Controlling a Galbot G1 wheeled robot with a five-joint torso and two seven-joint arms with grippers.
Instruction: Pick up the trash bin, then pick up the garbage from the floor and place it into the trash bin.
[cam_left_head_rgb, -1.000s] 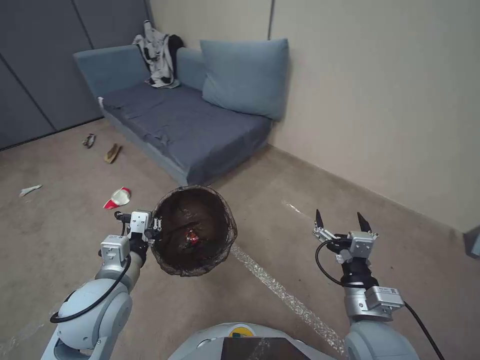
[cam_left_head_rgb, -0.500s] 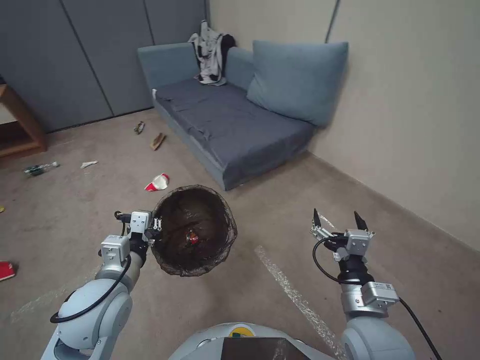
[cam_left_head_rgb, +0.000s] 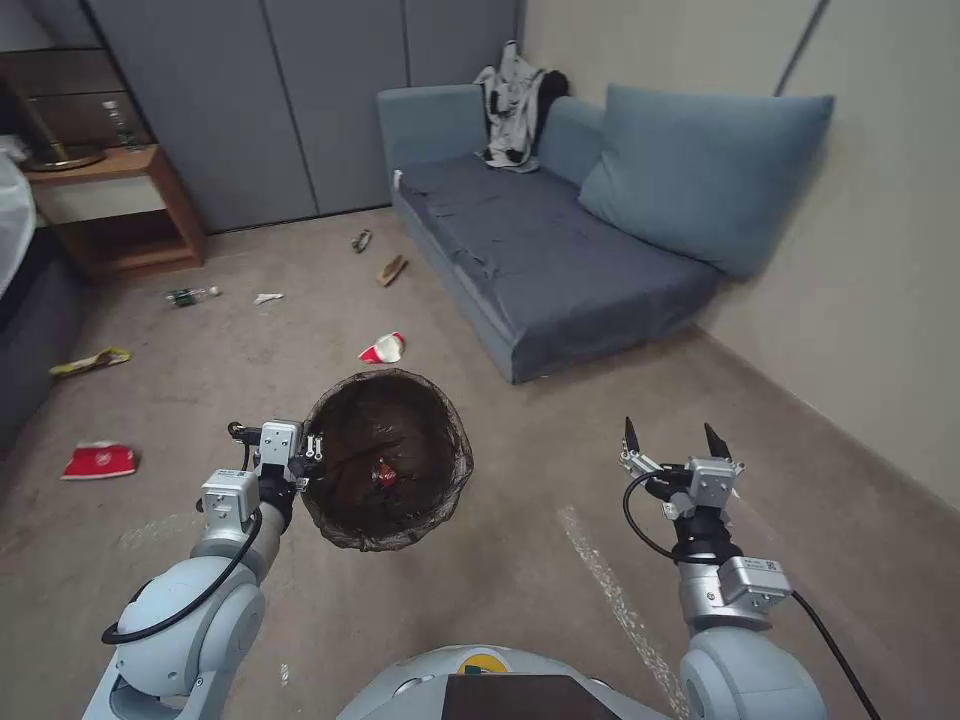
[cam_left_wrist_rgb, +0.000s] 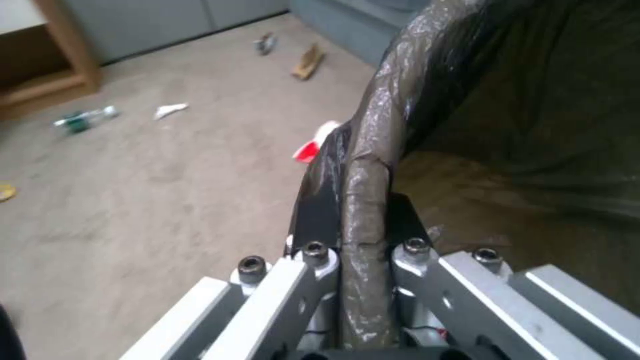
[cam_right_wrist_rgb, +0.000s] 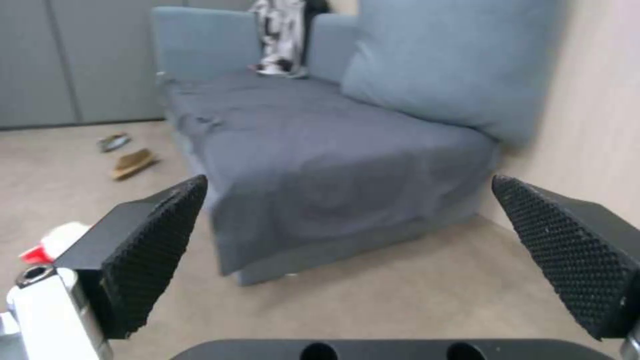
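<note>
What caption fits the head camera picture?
Left gripper holds the trash bin; right gripper open above littered floor.

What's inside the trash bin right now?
The trash bin, held by the left tool, shows one small red scrap at the bottom; dark liner folds hide anything beneath.

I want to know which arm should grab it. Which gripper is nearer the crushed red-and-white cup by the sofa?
Left. The left gripper, holding the trash bin by its rim, sits just short of the cup. The right gripper hangs open, farther off to the cup's right.
</note>
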